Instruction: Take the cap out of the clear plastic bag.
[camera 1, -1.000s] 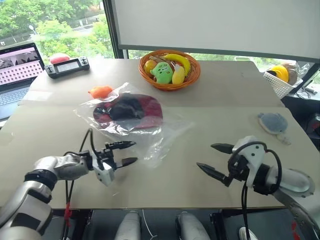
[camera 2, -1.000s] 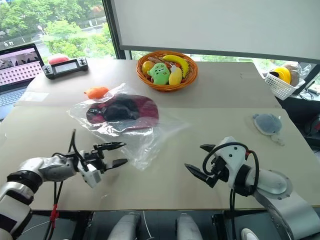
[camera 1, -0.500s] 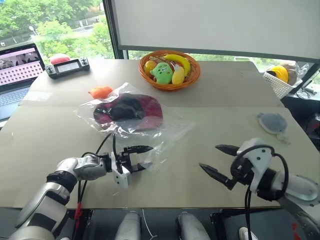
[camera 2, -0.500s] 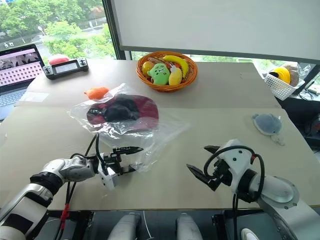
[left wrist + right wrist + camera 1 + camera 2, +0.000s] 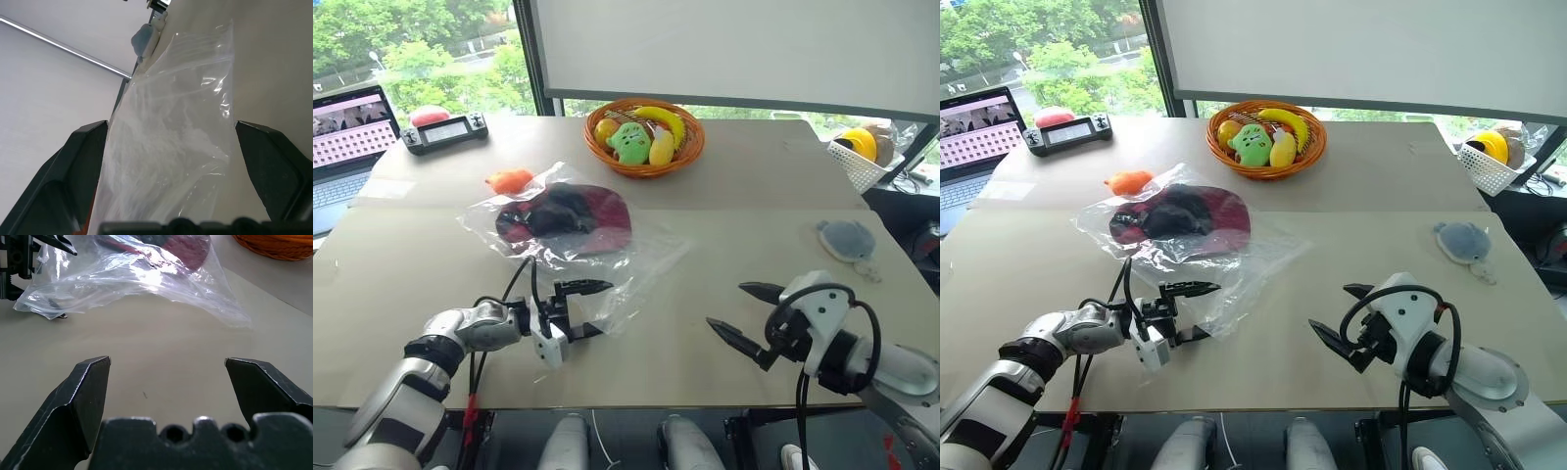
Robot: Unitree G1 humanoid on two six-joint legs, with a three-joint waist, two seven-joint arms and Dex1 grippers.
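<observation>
Both grippers stand wide open and empty: the left gripper (image 5: 588, 307), narrower a second ago, has slid in so the clear plastic bag's (image 5: 636, 259) near corner lies between its fingers, ready for pinching, while the cap (image 5: 570, 215) remains inside and the right gripper (image 5: 742, 311) waits apart.

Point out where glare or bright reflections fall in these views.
Right wrist view: bright white highlights on the clear plastic bag, above the cap. Left wrist view: small glints along the bag's creases. Left eye view: daylight from the window, faint sheen on the bag.
</observation>
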